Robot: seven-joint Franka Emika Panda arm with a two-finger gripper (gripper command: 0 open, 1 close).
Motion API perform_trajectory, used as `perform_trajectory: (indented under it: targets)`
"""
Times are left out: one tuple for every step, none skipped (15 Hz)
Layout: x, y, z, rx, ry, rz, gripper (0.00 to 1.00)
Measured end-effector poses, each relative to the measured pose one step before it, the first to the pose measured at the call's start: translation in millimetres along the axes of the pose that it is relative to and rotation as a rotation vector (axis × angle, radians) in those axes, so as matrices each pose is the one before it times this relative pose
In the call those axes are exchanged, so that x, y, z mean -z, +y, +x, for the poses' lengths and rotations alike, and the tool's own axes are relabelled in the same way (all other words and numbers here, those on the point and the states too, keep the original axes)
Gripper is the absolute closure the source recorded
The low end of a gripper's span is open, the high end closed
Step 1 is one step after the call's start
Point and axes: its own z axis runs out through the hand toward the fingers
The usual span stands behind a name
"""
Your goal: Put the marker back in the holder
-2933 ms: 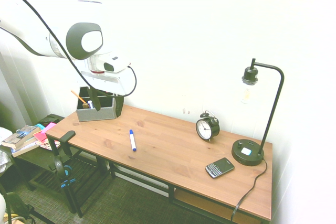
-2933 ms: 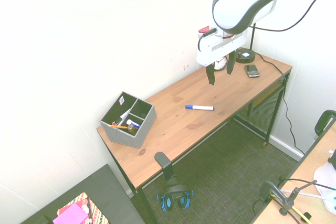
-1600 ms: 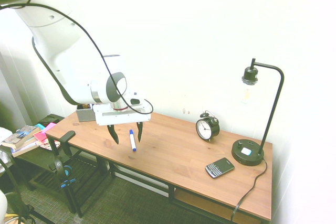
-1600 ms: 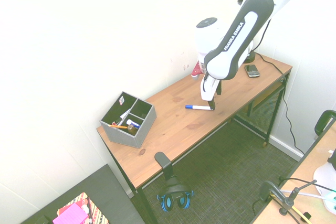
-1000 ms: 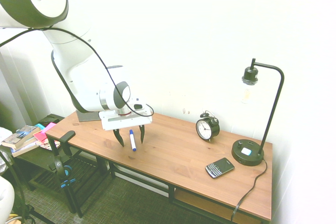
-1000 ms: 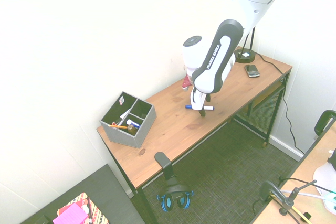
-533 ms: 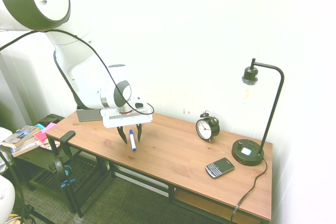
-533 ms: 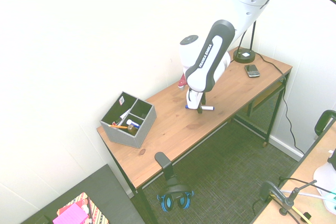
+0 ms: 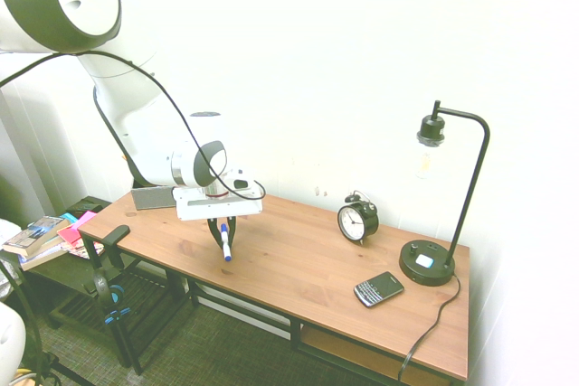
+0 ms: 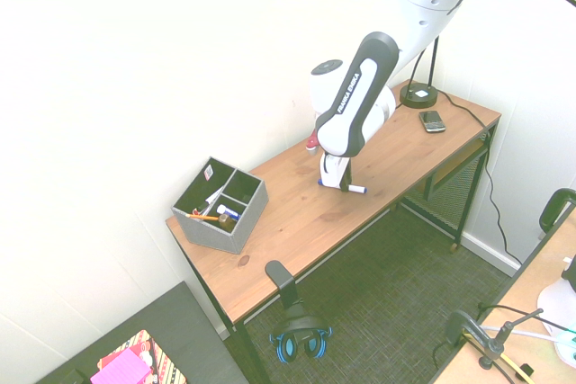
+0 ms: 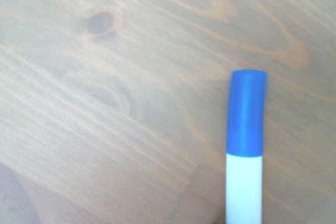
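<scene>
One slim marker is between the fingers of the end effector, and they are still closing on it. It is low over the table, well apart from the holder, on the side of the holder where the clock is. I cannot tell if it touches the wood.

The marker should be light, so it needs no big squeeze. Its white part looks hard and smooth, and it should not bend. It is round, so it could roll or slip if the grip is loose. It should not break easily, but a hard bump on the holder could twist it around.

The blue cap points toward the holder, and the other end points away. The best place to hold it is the middle of the white part, so both ends balance. Pulling on the cap is a bad idea, as it might pop off.

Getting a good grip looks like the job right now. Next, the arm should lift it straight up, go over to the holder, tip one end down and let go inside. The pencil in the holder could get in the way.
</scene>
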Motion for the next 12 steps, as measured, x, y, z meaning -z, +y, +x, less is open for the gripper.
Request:
perform_trajectory:
  targets:
    - [0.20,0.09,0.03,-0.00267,-0.00095,0.00102,1.00]
    - [0.23,0.59,-0.17,-0.01023,-0.00675,0.00341,1.00]
    - [0.41,0.76,-1.30,-0.01230,-0.01990,0.00634,1.00]
    - [2.88,-1.81,-3.19,-0.00137,-0.02729,0.00413,1.00]
    - [10.55,-4.66,-3.31,0.00303,-0.01878,0.00306,1.00]
    - [17.60,-6.87,-5.69,-0.00098,-0.02691,-0.00347,1.00]
    - [21.86,-9.29,-10.21,-0.01979,-0.04102,-0.00628,1.00]
    - [21.86,-11.32,-13.69,-0.03173,-0.04759,-0.00320,1.00]
    - [19.16,-14.73,-15.35,-0.02922,-0.05464,0.00506,1.00]
    - [17.03,-16.64,-12.32,-0.02553,-0.05678,0.01108,1.00]
    - [17.10,-16.14,-7.70,-0.02552,-0.05622,0.01530,1.00]
    - [16.76,-14.81,-5.07,-0.02986,-0.05198,0.01490,1.00]
